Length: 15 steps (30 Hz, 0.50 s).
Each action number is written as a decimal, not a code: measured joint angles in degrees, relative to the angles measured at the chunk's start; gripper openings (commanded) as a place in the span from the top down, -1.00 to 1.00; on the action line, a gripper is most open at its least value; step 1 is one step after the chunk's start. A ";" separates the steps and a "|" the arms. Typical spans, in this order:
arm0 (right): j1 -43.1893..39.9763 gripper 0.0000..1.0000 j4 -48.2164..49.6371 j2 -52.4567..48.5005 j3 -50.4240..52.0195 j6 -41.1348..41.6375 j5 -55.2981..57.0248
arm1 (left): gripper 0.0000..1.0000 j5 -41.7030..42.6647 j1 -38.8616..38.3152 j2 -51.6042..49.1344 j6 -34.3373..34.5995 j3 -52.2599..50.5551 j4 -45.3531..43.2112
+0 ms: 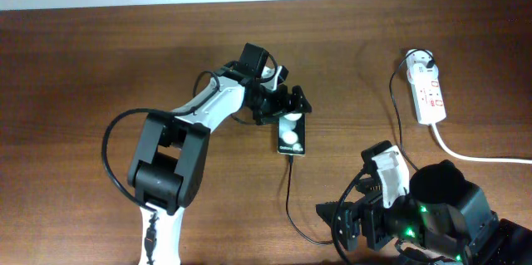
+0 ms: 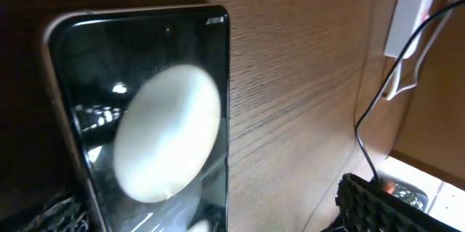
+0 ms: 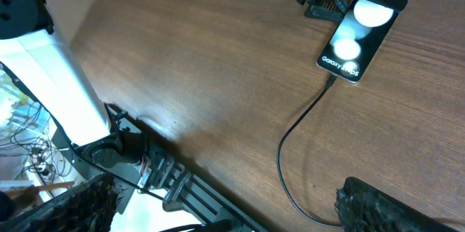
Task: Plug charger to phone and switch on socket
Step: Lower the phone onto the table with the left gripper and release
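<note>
The phone lies face up mid-table, showing two white circles and lettering. It also shows in the left wrist view and the right wrist view. My left gripper is open and straddles the phone's far end, which sits between its fingers in the left wrist view. The charger's black cable meets the phone's near edge and loops toward the front. Its white plug head sits in the socket at the right. My right gripper is open and empty, raised at the front right.
The socket's thick white cord runs off to the right edge. The socket's end and the black cable show at the right of the left wrist view. The left arm's base and wiring stand at the left.
</note>
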<state>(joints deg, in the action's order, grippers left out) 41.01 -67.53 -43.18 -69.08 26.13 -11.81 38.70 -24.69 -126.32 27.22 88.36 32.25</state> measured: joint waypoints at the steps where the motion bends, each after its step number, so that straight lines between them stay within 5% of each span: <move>1: 0.00 -0.98 0.00 0.00 0.00 0.02 -0.02 | -0.98 -0.66 0.00 0.13 -0.02 0.02 0.37; 11: 0.00 -0.98 0.00 0.00 0.00 0.04 0.00 | -0.99 -2.75 0.83 0.57 3.63 0.11 1.20; 15: 0.00 -0.98 0.02 0.00 0.00 0.02 0.00 | -0.99 -5.86 7.63 1.77 4.31 0.02 4.24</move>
<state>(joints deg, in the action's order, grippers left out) 41.01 -67.51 -43.18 -69.08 26.15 -11.81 32.84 -17.06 -124.55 31.53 88.38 36.49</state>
